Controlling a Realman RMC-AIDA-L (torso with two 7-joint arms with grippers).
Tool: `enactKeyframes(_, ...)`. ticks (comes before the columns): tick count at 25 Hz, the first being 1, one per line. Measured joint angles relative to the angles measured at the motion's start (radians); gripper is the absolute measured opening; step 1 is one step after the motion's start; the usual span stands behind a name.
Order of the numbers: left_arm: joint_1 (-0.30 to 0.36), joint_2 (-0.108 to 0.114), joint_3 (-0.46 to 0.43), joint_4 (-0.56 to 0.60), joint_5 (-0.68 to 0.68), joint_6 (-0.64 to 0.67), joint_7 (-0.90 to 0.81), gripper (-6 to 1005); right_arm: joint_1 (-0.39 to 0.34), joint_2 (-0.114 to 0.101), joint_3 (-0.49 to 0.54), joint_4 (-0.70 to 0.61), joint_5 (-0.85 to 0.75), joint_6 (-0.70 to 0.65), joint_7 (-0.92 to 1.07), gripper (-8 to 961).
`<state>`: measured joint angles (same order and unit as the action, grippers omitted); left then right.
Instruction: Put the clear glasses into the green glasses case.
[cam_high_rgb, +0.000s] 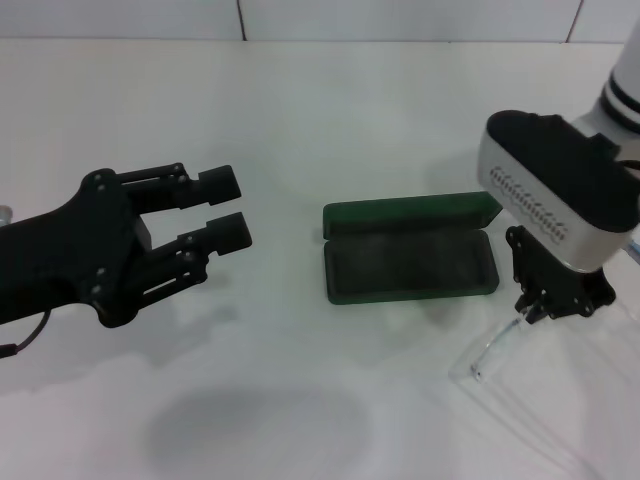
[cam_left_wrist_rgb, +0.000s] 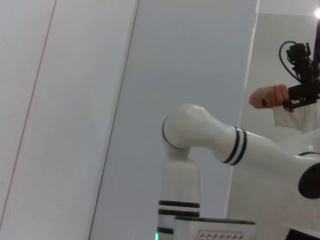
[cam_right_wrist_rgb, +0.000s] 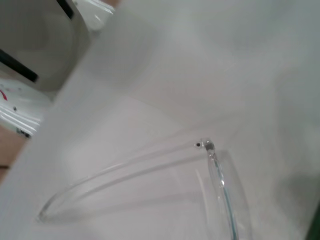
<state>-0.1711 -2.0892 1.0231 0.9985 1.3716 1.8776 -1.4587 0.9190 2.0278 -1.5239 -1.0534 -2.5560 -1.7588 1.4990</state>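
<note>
Right pincer (cam_high_rgb: 533, 305) grips the glasses (cam_high_rgb: 492, 352) beside the open, empty case (cam_high_rgb: 410, 264); left pincer (cam_high_rgb: 226, 208) released.

My left gripper (cam_high_rgb: 228, 207) is black. The glasses case (cam_high_rgb: 410, 262) is dark green, the glasses (cam_right_wrist_rgb: 215, 175) clear, my right arm (cam_high_rgb: 625, 85) white with black bands.

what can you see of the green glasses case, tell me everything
The green glasses case is a dark green, rectangular hard shell with rounded corners, lying open on the white table. Its tray faces up and shows a darker, matte lining; it holds nothing. The hinged lid stands up along the far edge. It sits mid-table, right of centre, just beside the right gripper, which grips the clear glasses. Only the table touches the case.
</note>
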Motion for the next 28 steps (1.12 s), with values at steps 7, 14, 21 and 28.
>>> enactKeyframes(7,0.000,0.000,0.001,-0.003,-0.021,0.004,0.000,416,-0.097,-0.003,0.089,-0.251,0.050,-0.181,0.023,64)
enactKeyframes(14,-0.001,0.000,0.013,-0.003,-0.083,0.028,-0.009,415,-0.181,-0.013,0.440,-0.471,0.186,-0.325,0.010,53)
enactKeyframes(21,-0.009,0.001,0.075,0.043,-0.218,0.085,-0.025,359,-0.316,-0.015,0.673,-0.530,0.447,-0.282,-0.043,54)
enactKeyframes(28,-0.066,0.001,0.130,0.091,-0.241,0.082,-0.101,230,-0.405,-0.008,0.706,-0.339,0.704,-0.164,-0.087,54)
